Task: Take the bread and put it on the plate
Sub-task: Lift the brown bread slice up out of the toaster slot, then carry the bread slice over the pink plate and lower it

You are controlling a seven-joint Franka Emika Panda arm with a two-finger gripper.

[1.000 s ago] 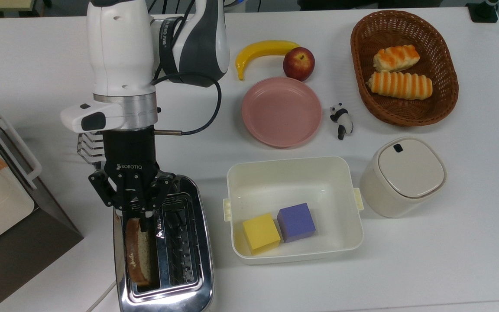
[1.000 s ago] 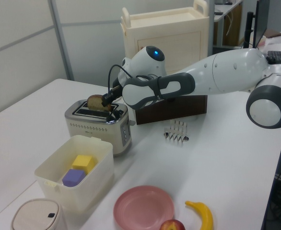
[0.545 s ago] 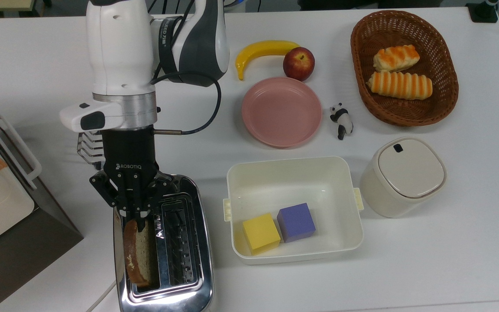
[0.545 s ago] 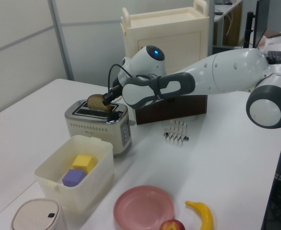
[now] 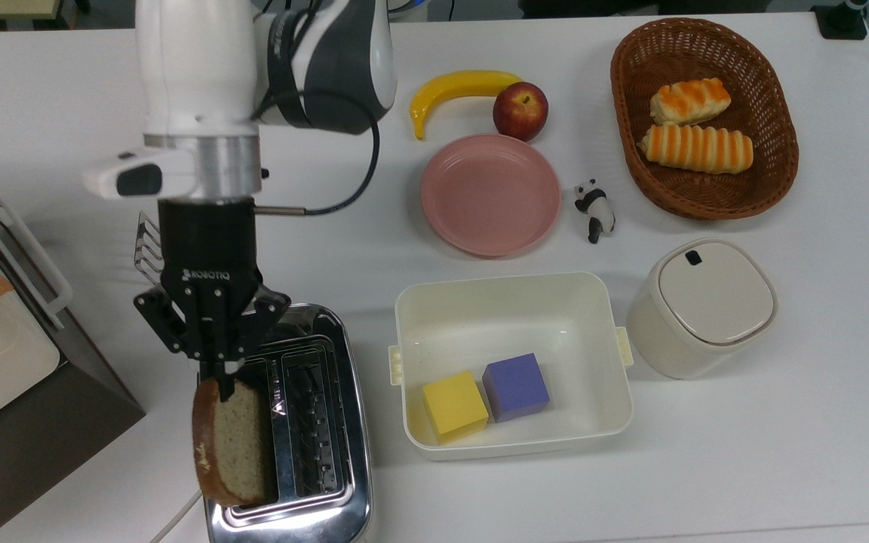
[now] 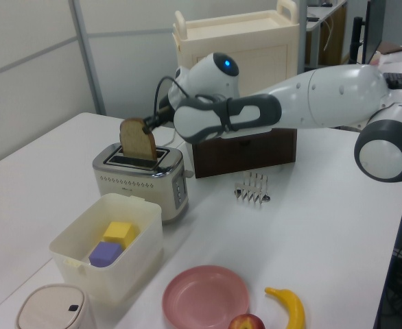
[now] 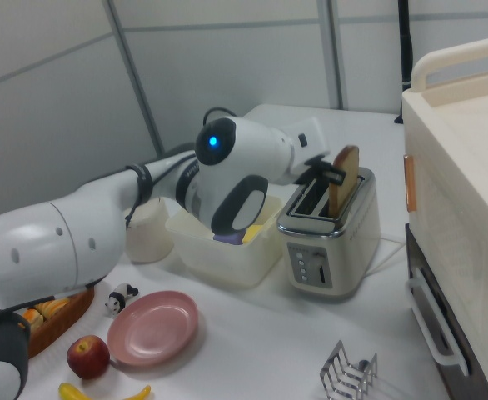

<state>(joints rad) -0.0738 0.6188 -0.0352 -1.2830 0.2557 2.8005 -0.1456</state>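
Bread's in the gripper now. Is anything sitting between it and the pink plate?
Nothing visible blocks it. The gripper holds the bread upright over the toaster. The plate lies bare toward the top view's upper right, across open table. The cream tub sits just below that line, low enough to pass over.

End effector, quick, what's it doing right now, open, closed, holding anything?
End effector: closed on the bread, holding the slice upright above the toaster.

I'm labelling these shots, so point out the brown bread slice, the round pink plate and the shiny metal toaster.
brown bread slice (image 5: 232, 441), top view, speckled crumb face
round pink plate (image 5: 490, 194), top view, bare middle
shiny metal toaster (image 6: 136, 185), left view, cream side wall
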